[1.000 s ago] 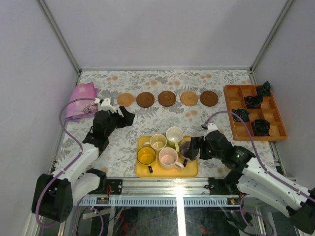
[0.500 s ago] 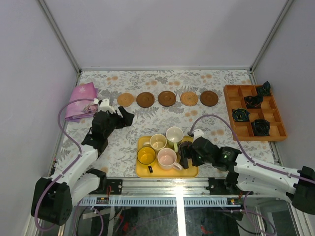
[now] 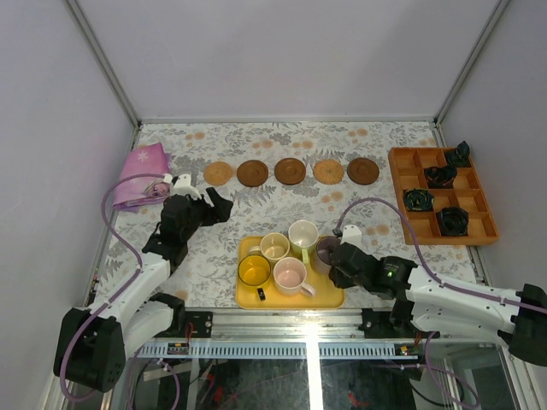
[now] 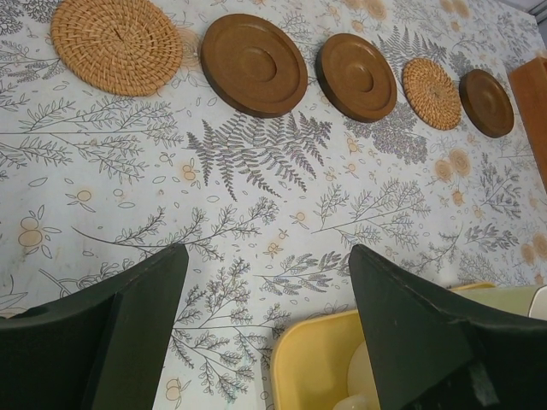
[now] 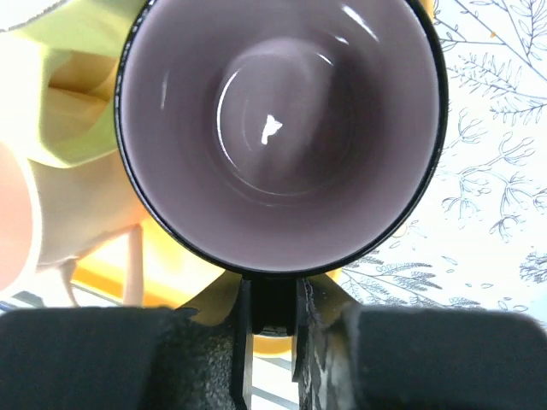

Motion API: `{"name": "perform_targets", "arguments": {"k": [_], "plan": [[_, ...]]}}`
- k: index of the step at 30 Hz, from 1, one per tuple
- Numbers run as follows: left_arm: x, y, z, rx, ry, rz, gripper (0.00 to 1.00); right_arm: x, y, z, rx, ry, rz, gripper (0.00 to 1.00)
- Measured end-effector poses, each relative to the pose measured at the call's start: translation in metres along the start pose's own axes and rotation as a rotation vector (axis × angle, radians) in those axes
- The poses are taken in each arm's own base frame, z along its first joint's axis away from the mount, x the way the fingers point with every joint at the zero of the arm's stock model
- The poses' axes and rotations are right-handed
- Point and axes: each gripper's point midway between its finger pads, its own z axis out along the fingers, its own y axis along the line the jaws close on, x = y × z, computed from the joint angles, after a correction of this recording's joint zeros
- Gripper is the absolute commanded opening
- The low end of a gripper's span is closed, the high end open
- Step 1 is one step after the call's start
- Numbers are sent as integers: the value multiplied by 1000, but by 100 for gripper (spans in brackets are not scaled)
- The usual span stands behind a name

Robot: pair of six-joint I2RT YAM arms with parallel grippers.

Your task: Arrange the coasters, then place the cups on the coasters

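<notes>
Five coasters lie in a row at the back: tan (image 3: 219,173), dark brown (image 3: 252,172), dark brown (image 3: 290,171), tan (image 3: 328,172), dark brown (image 3: 363,171). The left wrist view shows the same row, from the tan coaster (image 4: 117,44) to the far brown coaster (image 4: 485,102). On the yellow tray (image 3: 291,299) stand the yellow (image 3: 255,270), cream (image 3: 274,246), pale green (image 3: 302,233), pink (image 3: 291,274) and purple-grey cup (image 3: 327,250). My right gripper (image 5: 273,307) is shut on the handle of the purple-grey cup (image 5: 282,128). My left gripper (image 4: 267,325) hangs open over the cloth left of the tray.
An orange compartment box (image 3: 442,195) with small black objects sits at the right edge. A folded pink cloth (image 3: 141,175) lies at the back left. The yellow cup's small dark handle points to the tray's front. The tray corner (image 4: 316,359) shows between my left fingers.
My right gripper came down to the purple-grey cup and closed on its handle. The left arm has barely moved.
</notes>
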Motion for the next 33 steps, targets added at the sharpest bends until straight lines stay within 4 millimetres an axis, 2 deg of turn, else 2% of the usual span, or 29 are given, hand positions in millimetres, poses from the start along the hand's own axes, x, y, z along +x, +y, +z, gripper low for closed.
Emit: {"name": "perform_targets", "arguments": {"k": [7, 9, 11, 12, 19, 24, 28, 33], "plan": [[3, 1, 0, -3, 6, 0, 77, -3, -6, -2, 30, -18, 7, 23], [3, 1, 0, -3, 7, 0, 77, -3, -6, -1, 32, -18, 6, 20], [3, 1, 0, -3, 7, 0, 77, -3, -5, 0, 34, -17, 4, 3], [3, 1, 0, -3, 6, 0, 77, -3, -5, 1, 36, -16, 1, 1], [3, 2, 0, -4, 7, 0, 77, -5, -6, 1, 54, -8, -32, 0], [5, 3, 0, -9, 11, -1, 77, -5, -6, -6, 69, -3, -89, 0], [2, 3, -2, -10, -4, 0, 77, -17, -6, -18, 79, -48, -125, 0], [-4, 3, -3, -15, -26, 1, 77, -42, -11, -34, 123, -138, -128, 0]]}}
